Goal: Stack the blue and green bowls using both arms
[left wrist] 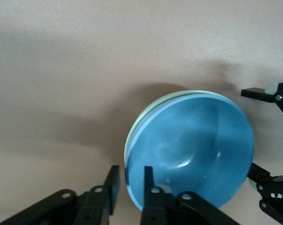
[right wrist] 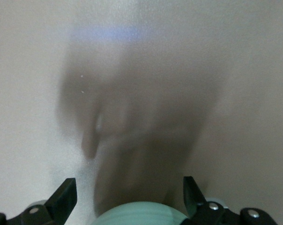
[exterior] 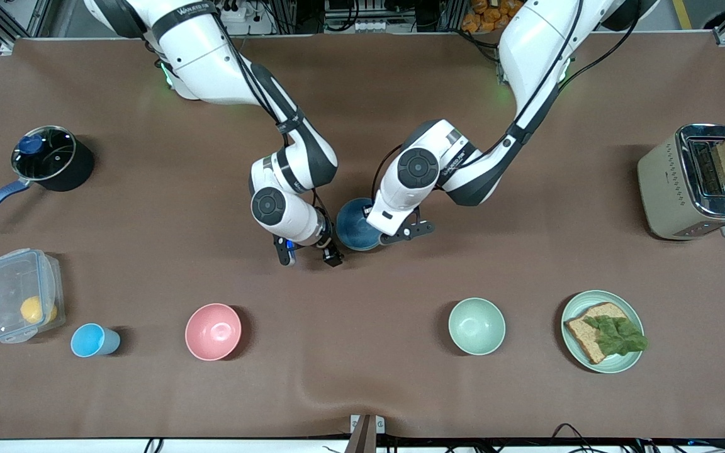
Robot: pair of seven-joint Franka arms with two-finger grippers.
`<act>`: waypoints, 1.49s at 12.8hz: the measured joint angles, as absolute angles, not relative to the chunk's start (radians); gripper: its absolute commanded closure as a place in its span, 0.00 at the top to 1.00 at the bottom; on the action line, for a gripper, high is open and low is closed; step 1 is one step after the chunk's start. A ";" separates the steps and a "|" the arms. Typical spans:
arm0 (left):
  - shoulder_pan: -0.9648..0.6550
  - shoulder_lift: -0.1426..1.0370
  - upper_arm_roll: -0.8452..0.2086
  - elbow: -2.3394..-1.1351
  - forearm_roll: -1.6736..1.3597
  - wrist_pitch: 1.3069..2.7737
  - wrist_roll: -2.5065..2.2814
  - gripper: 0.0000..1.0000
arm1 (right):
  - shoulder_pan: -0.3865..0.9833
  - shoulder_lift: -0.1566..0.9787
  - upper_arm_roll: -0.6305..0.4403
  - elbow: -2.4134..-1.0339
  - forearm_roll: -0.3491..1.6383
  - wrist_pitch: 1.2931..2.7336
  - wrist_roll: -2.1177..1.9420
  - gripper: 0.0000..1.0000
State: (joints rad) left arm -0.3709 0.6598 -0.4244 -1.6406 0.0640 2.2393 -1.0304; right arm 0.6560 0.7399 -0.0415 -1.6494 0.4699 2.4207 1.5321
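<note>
Jaws spread wide on the right gripper, low over the counter, just beside the stacked pair on the side toward the right arm's end, with the rounded wall of the green bowl showing between them in the right wrist view. Over at the left gripper, set right at the rim of the same pair; clamped or loose, cannot tell. Blue bowl sitting nested inside the green one, only a thin pale-green edge peeking out around its rim, both at mid-counter between the two arms. Moving outward, nearer the front camera: a pink bowl and a light-blue cup toward the right arm's end, a pale mint bowl and a green plate with bread and lettuce toward the left arm's end. At the ends, a clear plastic box and a lidded pot on one side, a toaster with a slice in it on the other.
</note>
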 measured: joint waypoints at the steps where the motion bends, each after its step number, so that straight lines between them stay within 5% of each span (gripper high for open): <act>1: -0.371 0.660 -0.424 -1.635 0.064 2.240 -1.030 1.00 | 0.656 0.740 -0.043 -1.650 0.470 2.421 1.532 1.00; 5: -0.352 0.630 -0.420 -1.591 0.065 2.243 -1.030 1.00 | 0.656 0.740 -0.046 -1.651 0.470 2.421 1.532 1.00; 11: -0.144 0.349 -0.414 -1.574 0.101 2.006 -0.952 1.00 | 0.646 0.725 -0.078 -1.637 0.326 2.368 1.485 1.00; 19: 0.119 0.083 -0.415 -1.576 0.110 1.712 -0.523 1.00 | 0.363 0.515 -0.108 -1.572 0.318 1.960 0.760 1.00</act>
